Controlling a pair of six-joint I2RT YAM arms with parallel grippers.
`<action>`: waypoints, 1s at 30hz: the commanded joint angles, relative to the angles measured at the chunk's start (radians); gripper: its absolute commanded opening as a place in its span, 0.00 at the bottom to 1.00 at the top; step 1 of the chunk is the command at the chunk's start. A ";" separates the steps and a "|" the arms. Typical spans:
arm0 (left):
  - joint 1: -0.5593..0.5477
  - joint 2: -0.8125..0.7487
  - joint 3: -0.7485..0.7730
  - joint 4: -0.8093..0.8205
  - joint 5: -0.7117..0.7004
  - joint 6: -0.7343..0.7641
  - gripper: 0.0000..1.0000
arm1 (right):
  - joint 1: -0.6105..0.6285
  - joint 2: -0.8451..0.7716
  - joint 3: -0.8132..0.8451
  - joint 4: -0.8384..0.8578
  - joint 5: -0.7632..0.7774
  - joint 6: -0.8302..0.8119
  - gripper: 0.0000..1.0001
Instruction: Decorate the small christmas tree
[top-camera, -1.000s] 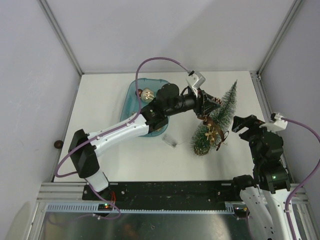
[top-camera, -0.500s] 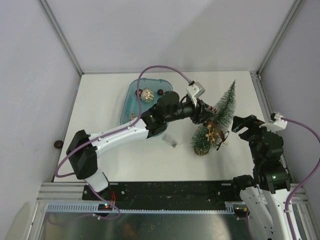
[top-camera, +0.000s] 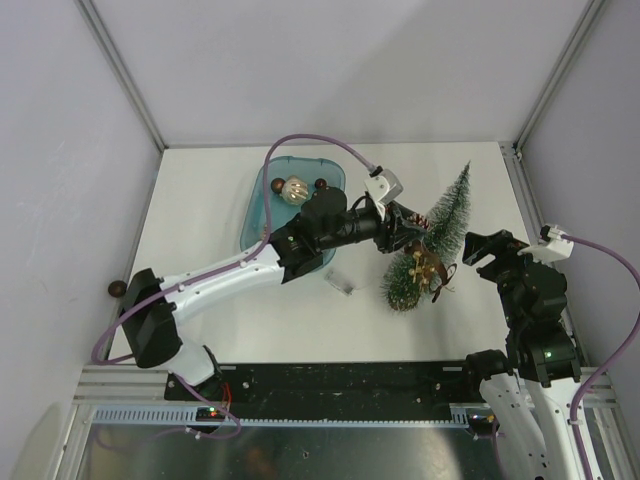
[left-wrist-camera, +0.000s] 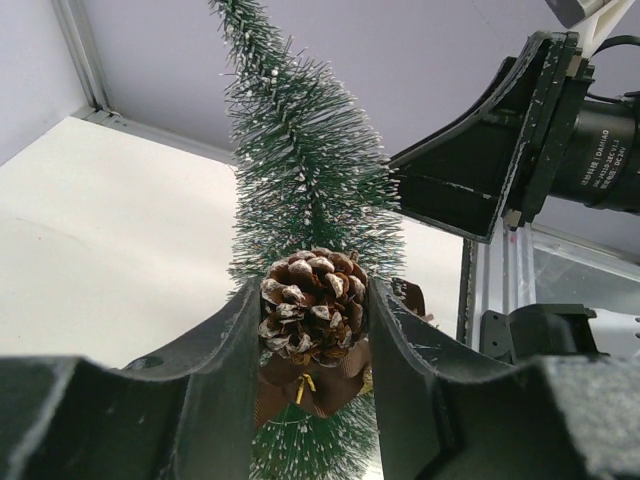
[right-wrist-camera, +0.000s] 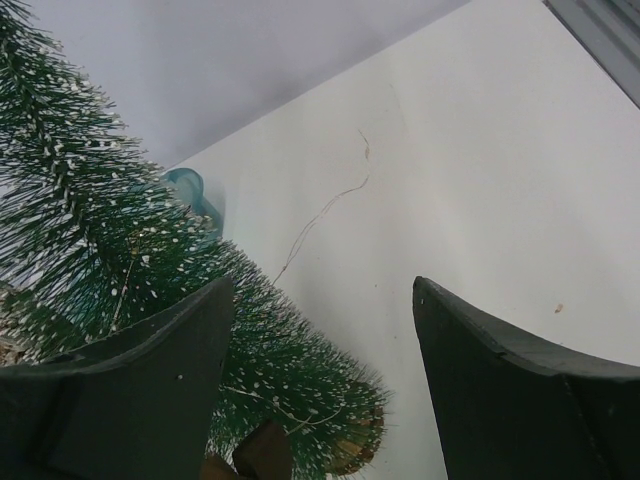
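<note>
The small christmas tree (top-camera: 437, 228) stands upright on the table. My left gripper (top-camera: 408, 228) hovers at its middle, shut on a frosted pinecone (left-wrist-camera: 312, 303) with a brown bow (left-wrist-camera: 305, 388) under it; the tree (left-wrist-camera: 300, 160) rises right behind the cone. A gold ornament (top-camera: 425, 264) sits on the lower branches. My right gripper (top-camera: 483, 248) stands open just right of the tree (right-wrist-camera: 120, 260), its jaws (right-wrist-camera: 322, 290) empty with the tree's base between them and the table.
A teal tray (top-camera: 256, 215) at the back left holds a white-gold bauble (top-camera: 295, 190) and two small brown balls (top-camera: 320, 184). A small clear piece (top-camera: 342, 285) lies left of the tree's base. A thin thread (right-wrist-camera: 320, 215) lies on the table. The right frame rail (top-camera: 520, 190) runs close by.
My left arm has drawn back slightly toward the left and nearer, keeping the pinecone at the tree's middle and uncovering a brown ball in the tray. The right arm stays put.
</note>
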 joint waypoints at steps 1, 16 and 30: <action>-0.007 -0.043 -0.011 0.038 0.008 0.023 0.34 | -0.004 -0.005 0.000 0.027 -0.008 0.007 0.77; -0.007 -0.057 -0.065 0.034 0.053 -0.007 0.45 | -0.004 -0.007 0.001 0.025 -0.005 0.008 0.76; 0.006 -0.076 0.066 -0.021 -0.059 0.103 0.30 | -0.004 -0.011 0.002 0.031 -0.011 0.004 0.76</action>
